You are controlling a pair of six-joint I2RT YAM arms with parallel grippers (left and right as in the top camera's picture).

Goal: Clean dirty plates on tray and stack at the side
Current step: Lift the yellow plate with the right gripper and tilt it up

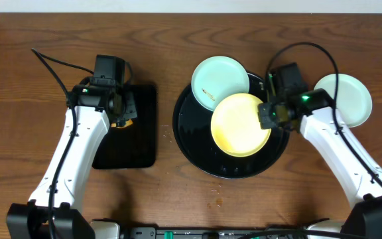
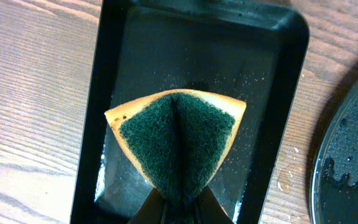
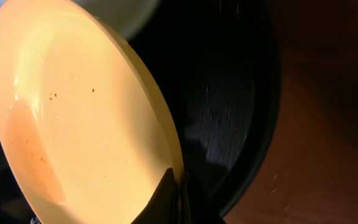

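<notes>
Three plates: a pale mint-blue round plate (image 1: 343,98) at frame right, probably starting the stack; a second mint-blue plate (image 1: 216,79) overlapping the large round black tray (image 1: 194,147); a speckled pale yellow plate (image 1: 241,124) pinched at its edge by the right gripper (image 3: 176,193), held over the tray for wiping. The left gripper (image 2: 179,206) clamps a folded green-faced sponge (image 2: 176,140) above a rectangular black tray (image 2: 142,68).

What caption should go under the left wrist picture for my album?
Left gripper pinches a folded yellow-and-green sponge over the small rectangular black tray on the wooden table.
</notes>
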